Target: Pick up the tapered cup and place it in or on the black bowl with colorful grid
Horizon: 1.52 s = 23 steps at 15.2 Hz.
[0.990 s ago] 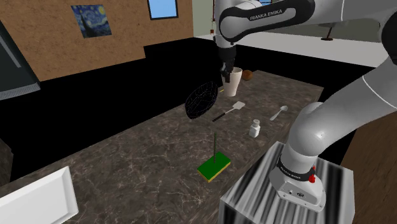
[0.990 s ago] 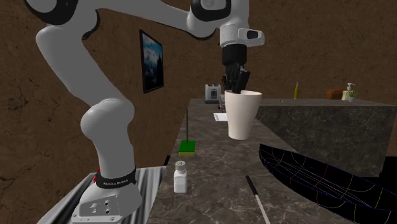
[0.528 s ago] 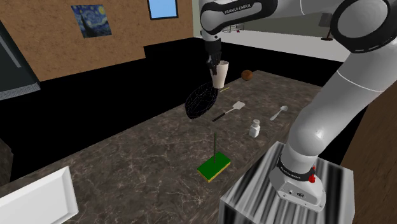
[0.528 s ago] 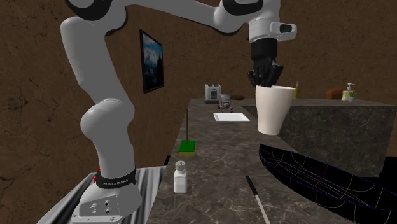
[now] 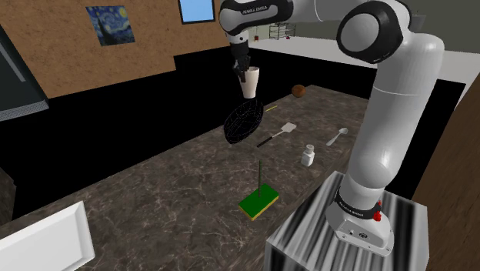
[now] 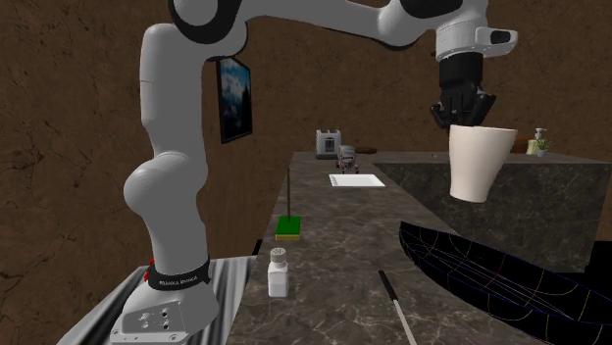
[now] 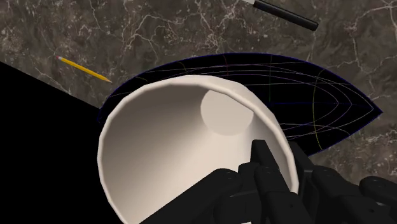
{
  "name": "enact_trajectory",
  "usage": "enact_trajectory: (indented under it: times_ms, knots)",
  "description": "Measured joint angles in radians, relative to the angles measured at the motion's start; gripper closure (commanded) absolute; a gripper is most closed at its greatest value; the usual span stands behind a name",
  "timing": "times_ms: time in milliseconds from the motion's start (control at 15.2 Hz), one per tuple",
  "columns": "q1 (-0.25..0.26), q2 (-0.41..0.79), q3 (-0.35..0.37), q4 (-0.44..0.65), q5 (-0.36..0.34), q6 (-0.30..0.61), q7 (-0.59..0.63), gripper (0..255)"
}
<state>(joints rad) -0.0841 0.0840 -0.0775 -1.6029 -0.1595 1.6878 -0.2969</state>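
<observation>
A cream tapered cup [image 5: 249,81] hangs in the air, pinched at its rim by my black gripper [image 5: 241,68], which is shut on it. In the second exterior view the cup [image 6: 478,163] is upright under the gripper [image 6: 463,116], above the black bowl [image 6: 490,272] with thin coloured grid lines. From the shoulder view the bowl [image 5: 244,122] lies on the dark marble counter just below the cup. The wrist view looks into the cup [image 7: 184,146], with one finger inside its wall and one outside, and the bowl [image 7: 331,105] spread beneath it.
On the counter lie a spatula [image 5: 279,133], a spoon [image 5: 338,136], a small white bottle [image 5: 307,155], a green sponge with a thin rod [image 5: 258,202] and a brown ball [image 5: 298,90]. A yellow pencil [image 7: 84,69] lies near the bowl. A white tray [image 5: 46,240] sits at the counter's near end.
The arm has carried the cup toward the shoulder view's left and a little higher, from beside the bowl to above it. The grip on the rim has not changed.
</observation>
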Motion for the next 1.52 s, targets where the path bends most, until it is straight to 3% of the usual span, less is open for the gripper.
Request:
enact_trajectory:
  times_ms: [66,198,1518]
  knots:
    - [-0.002,0.064,-0.001,0.092,0.006,-0.027,-0.008,255]
    - [-0.003,0.095,-0.002,0.115,0.008,-0.019,-0.008,255]
    - [-0.007,0.112,-0.003,-0.123,0.001,0.233,0.027,255]
